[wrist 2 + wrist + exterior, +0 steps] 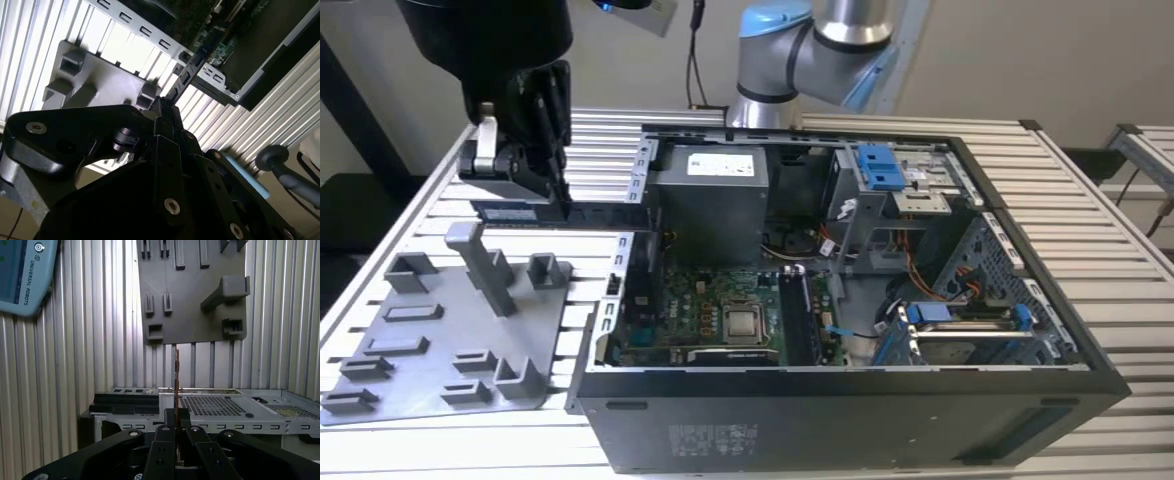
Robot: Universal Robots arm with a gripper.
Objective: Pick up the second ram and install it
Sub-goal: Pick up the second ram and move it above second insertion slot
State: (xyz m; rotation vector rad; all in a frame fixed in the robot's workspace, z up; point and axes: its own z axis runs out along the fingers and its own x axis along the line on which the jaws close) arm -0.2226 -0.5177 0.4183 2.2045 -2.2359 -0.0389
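Observation:
The second ram (520, 212) is a long thin dark strip held level above the slatted table, between the grey fixture tray (454, 330) and the open computer case (854, 385). My gripper (562, 200) comes down from above at the exterior view's left and is shut on the ram near its middle. In the first wrist view the ram (176, 375) shows edge-on, sticking out from between the fingers (168, 424) toward the tray (190, 315). The ram (187, 75) in the second wrist view reaches past the case wall (220, 80).
The motherboard (720, 310) lies inside the case with its processor socket in the middle. Light-blue drive clips (881, 165) sit at the case's far side. The arm's base (801, 50) stands behind the case. A teach pendant (25, 275) rests on the table.

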